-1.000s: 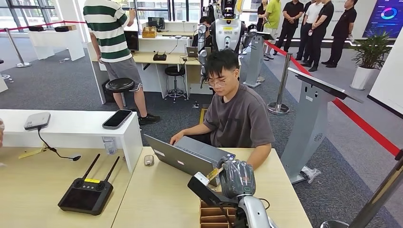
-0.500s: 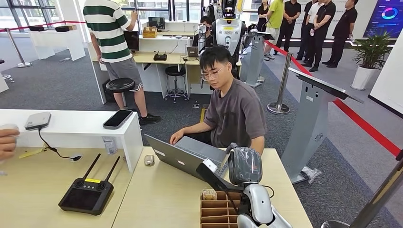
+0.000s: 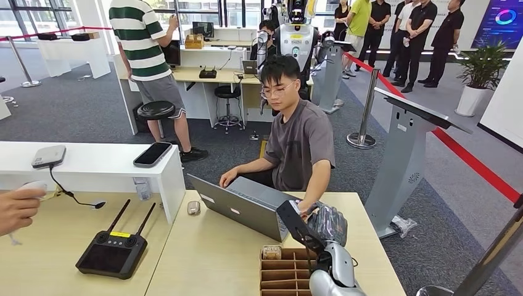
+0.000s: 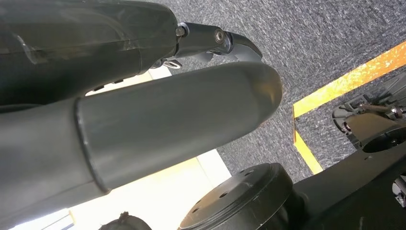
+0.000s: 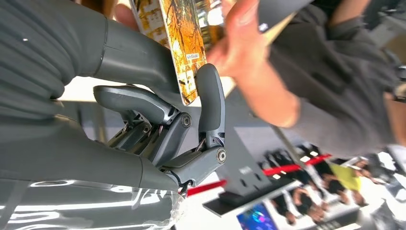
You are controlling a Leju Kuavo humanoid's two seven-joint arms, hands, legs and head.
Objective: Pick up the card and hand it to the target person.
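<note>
Orange-patterned card (image 5: 184, 45) is pinched between my right hand's (image 5: 158, 103) thumb and a finger, held up by its lower edge so the seated person's hand (image 5: 249, 45) can grab the free end.

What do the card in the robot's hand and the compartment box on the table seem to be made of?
Card: probably glossy printed cardstock or plastic; thin, stiff, orange-and-black print with sheen. Compartment box: likely brown corrugated cardboard; matte, thin dividers. The right hand holds the card.
</note>
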